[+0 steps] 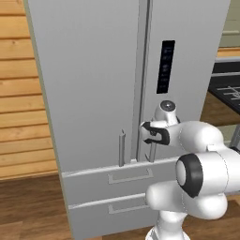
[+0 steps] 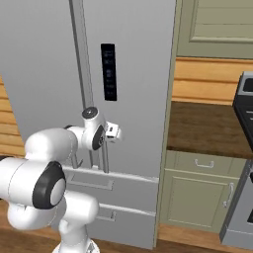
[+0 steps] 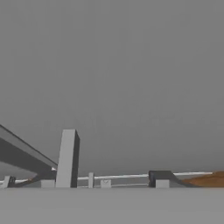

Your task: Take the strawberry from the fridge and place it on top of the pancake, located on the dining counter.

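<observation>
Behind closed doors, I judge, sits the strawberry: the fridge (image 1: 93, 93) is shut, so the fruit is hidden. At the right door's handle (image 1: 153, 151), high on its bar, my gripper (image 1: 151, 133) is turned sideways with a dark finger (image 1: 149, 125) above and one below, the bar just beside them. Whether they already pinch it I cannot tell. The handle gives me leverage to swing the door. Drawers (image 1: 126, 176) sit below, closed.

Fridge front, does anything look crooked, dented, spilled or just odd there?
Nothing stands out. The tall light-grey two-door fridge has both doors shut and flush, its vertical bar handles straight, its two bottom drawers closed. The robot's dark pincer sits at the right door's handle.
</observation>
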